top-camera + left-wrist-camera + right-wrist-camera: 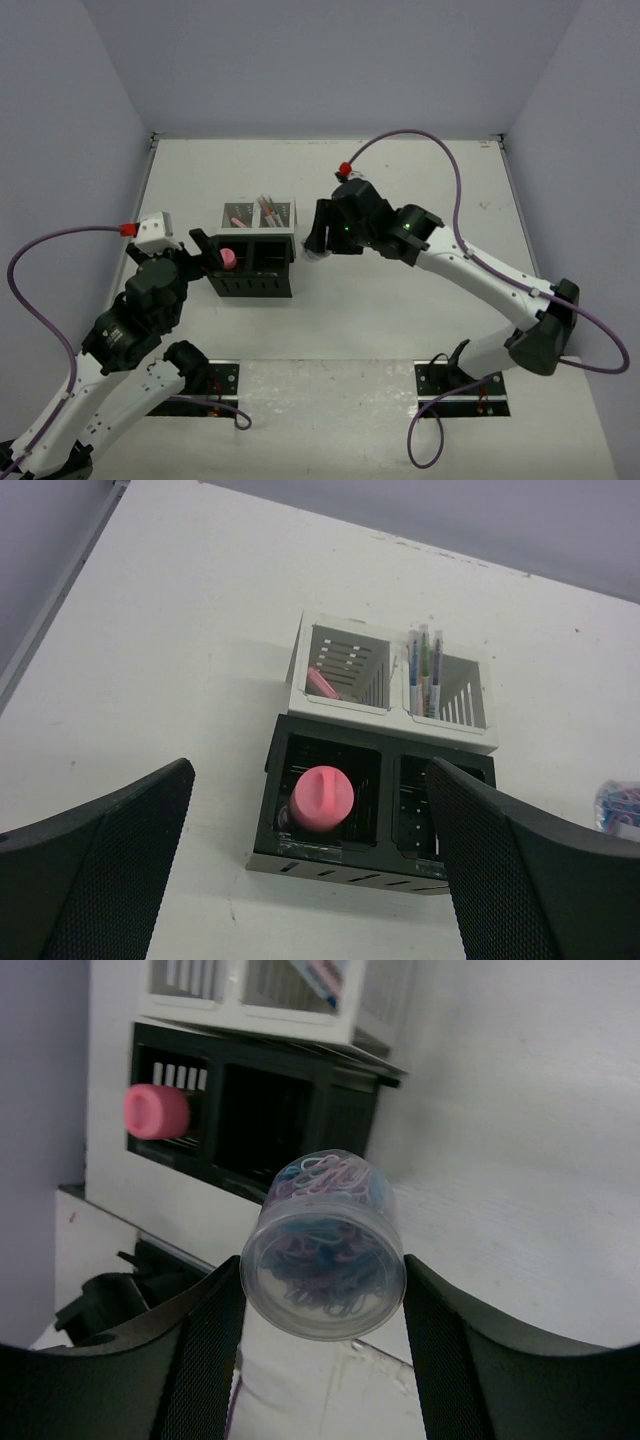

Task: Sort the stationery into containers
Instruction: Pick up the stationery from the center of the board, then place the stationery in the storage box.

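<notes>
From above, a white surface [400, 330] is lying between pale grey walls [330, 60]. The organiser [250, 287] is standing left of centre, with the left gripper [207, 252] and right gripper [315, 250] flanking it.

Left wrist: the left gripper is gaping wide over the bottle [322, 796], which is sitting in the left black compartment. Pens [425, 670] are standing in the right mesh one, their print too small to read.

Right wrist: the right gripper is clasping the tub [325, 1260] beside the organiser.

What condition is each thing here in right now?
Left gripper: open, empty.
Right gripper: closed on the clip tub.
Clip tub: held, full of paper clips.
Pink-capped bottle: upright in left black compartment.
Pens: standing in right white compartment.
Right black compartment: looks empty.
</notes>
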Action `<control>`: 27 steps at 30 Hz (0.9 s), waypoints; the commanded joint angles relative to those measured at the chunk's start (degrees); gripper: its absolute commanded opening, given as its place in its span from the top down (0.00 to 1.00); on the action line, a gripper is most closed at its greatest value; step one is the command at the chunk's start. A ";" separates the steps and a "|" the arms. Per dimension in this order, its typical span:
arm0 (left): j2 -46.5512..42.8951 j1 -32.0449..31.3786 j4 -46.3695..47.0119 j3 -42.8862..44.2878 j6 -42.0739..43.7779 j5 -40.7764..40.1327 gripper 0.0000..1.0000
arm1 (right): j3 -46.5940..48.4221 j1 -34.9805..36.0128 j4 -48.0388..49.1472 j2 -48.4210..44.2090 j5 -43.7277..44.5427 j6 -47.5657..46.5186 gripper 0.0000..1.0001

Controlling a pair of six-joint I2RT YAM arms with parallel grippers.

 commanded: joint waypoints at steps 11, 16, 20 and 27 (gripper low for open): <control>2.09 0.50 1.56 -0.61 -0.39 -1.50 0.00 | 29.59 6.00 0.80 27.96 -3.59 -9.31 0.80; 1.62 0.54 1.90 -0.78 -0.17 -1.07 0.00 | 29.00 6.00 -2.14 30.05 -3.10 -9.58 0.80; 1.79 0.56 1.90 -0.86 -0.13 -0.99 0.00 | 29.53 6.00 -3.86 31.34 -2.08 -10.15 0.78; 2.06 0.59 1.90 -0.78 -0.13 -0.81 0.00 | 32.33 6.70 -9.12 33.40 1.00 -10.30 0.59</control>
